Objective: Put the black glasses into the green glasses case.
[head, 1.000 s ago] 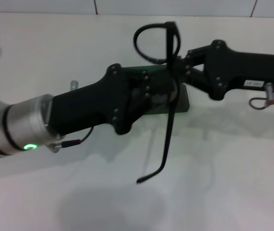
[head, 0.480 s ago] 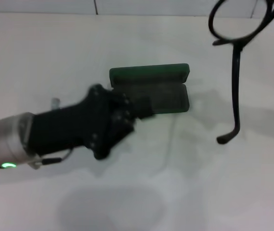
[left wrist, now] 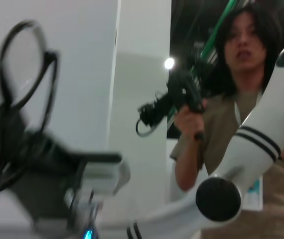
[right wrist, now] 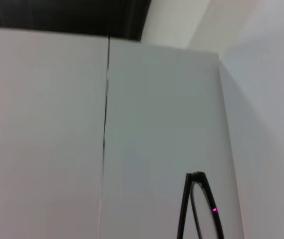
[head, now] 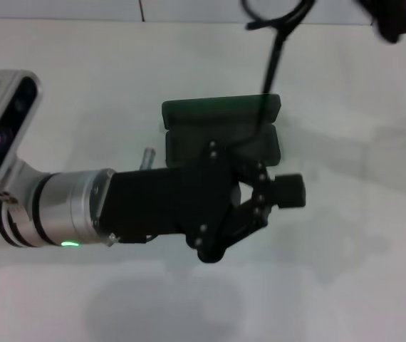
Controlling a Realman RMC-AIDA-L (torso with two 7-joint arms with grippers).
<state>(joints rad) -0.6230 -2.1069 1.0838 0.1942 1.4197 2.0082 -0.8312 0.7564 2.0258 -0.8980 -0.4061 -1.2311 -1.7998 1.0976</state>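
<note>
The green glasses case point(head: 217, 114) lies open at the table's middle, its lid tipped back. My left gripper point(head: 278, 196) hovers over the case's front edge and hides part of the base. My right gripper point(head: 392, 16) is high at the back right, shut on the black glasses point(head: 274, 28). Most of their frame is cut off by the picture's top edge, and one temple arm hangs down over the case lid. The glasses also show in the left wrist view point(left wrist: 26, 69), held by the right gripper point(left wrist: 17, 144), and in the right wrist view point(right wrist: 198, 209).
The white table point(head: 345, 271) spreads all round the case. A white tiled wall point(head: 189, 8) runs along the back. In the left wrist view a person point(left wrist: 231, 99) stands behind the robot, holding a controller.
The right gripper has carried the glasses up and left, so the hanging temple arm now crosses the case lid. The left arm has swung right and its gripper now covers the case's front.
</note>
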